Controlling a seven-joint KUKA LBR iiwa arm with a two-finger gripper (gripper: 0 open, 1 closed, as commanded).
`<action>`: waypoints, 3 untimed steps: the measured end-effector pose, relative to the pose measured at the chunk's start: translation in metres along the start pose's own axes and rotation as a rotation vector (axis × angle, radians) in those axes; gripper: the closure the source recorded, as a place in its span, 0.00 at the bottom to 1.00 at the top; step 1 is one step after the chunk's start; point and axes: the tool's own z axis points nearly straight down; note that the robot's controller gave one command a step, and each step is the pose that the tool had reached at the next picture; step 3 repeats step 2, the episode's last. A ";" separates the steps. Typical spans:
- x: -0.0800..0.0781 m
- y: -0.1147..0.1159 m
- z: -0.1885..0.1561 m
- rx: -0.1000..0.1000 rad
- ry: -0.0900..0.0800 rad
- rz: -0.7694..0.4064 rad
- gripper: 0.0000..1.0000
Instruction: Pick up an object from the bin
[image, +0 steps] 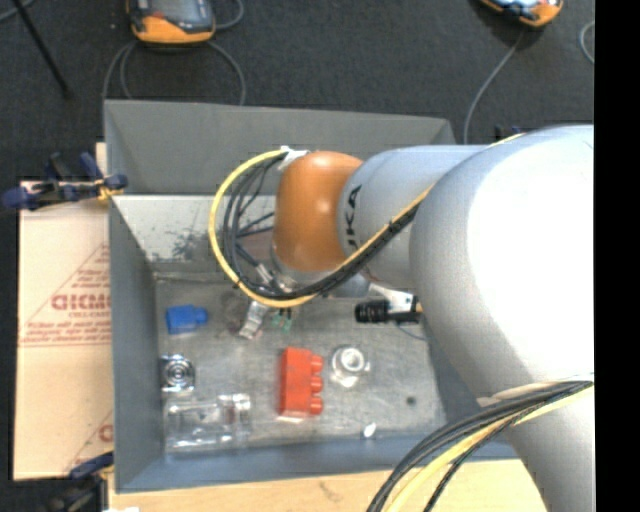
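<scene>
Fingers (248, 320) sit under the arm's orange cover (312, 210), low over the floor of the bin (130, 330), toward its back and a little left of centre. Whether they are spread or pressed together cannot be told, because the cover, a loop of cables (228, 230) and shadow hide most of them. A small green bit (283, 322) shows just beside them on the right. It is unclear what it is, or whether it belongs to the robot.

Nearest of the plain things is the red brick (300, 382). It lies flat on the floor near the fingers but apart from them, toward the view's bottom and slightly right. Its long axis runs from the back of the bin to the front (up and down in the view). Its studs point right, toward a pale round cap (347, 366) just beside it. The blue block (186, 319) lies left of the fingers, level with them and apart, with its long axis across the bin.

At the front left, a silver knob (177, 373) sits above a clear plastic piece (205, 415), whose outline is hard to trace against the grey floor. A black tube (385, 312) right of the fingers is partly cut off by the arm (500, 260). A white speck (369, 431) lies near the front wall.
</scene>
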 end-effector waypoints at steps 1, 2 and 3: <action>-0.001 0.001 -0.003 0.001 0.001 -0.001 1.00; -0.004 0.002 -0.070 0.002 0.000 -0.004 1.00; -0.004 0.002 -0.070 0.002 0.000 -0.004 1.00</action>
